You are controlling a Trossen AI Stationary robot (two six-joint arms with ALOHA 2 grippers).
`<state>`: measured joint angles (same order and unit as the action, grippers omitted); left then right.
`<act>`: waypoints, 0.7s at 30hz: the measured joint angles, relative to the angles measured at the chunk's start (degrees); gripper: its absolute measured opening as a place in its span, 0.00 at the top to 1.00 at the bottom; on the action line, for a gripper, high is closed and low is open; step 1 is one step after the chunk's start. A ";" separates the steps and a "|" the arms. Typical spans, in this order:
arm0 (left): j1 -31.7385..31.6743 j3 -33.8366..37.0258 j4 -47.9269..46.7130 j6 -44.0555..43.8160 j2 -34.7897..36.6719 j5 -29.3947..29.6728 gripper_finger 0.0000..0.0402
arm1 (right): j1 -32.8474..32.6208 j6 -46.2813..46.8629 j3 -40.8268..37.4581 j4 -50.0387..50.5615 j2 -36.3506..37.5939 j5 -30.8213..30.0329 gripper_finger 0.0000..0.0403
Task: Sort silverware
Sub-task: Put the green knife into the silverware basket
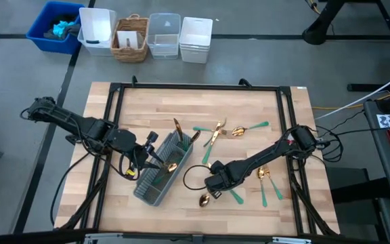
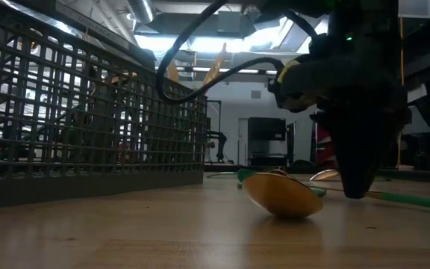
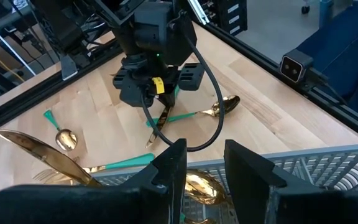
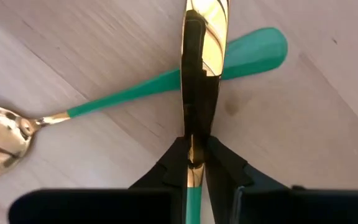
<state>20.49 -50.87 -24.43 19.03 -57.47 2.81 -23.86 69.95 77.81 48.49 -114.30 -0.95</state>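
Your right gripper (image 4: 194,158) is pinched shut on a knife (image 4: 202,37) lying over a spoon (image 4: 55,118); lifting crooked could drag it; left gripper (image 3: 205,168), part open, empty, over caddy (image 1: 156,177).

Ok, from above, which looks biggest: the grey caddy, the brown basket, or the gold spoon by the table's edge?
Largest to smallest in the high view:
1. Grey caddy
2. Brown basket
3. Gold spoon
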 joint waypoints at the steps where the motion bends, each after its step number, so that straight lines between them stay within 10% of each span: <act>1: 0.00 0.00 0.06 0.00 0.00 0.00 0.75 | 0.00 -0.11 0.01 0.29 0.05 0.03 0.90; 21: -0.02 0.00 6.48 -0.20 8.14 3.39 0.75 | 0.28 -5.88 0.18 3.70 10.71 -8.94 0.90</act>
<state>20.47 -50.88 -17.95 18.83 -49.34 6.20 -23.57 64.07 78.00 52.18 -103.59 -9.89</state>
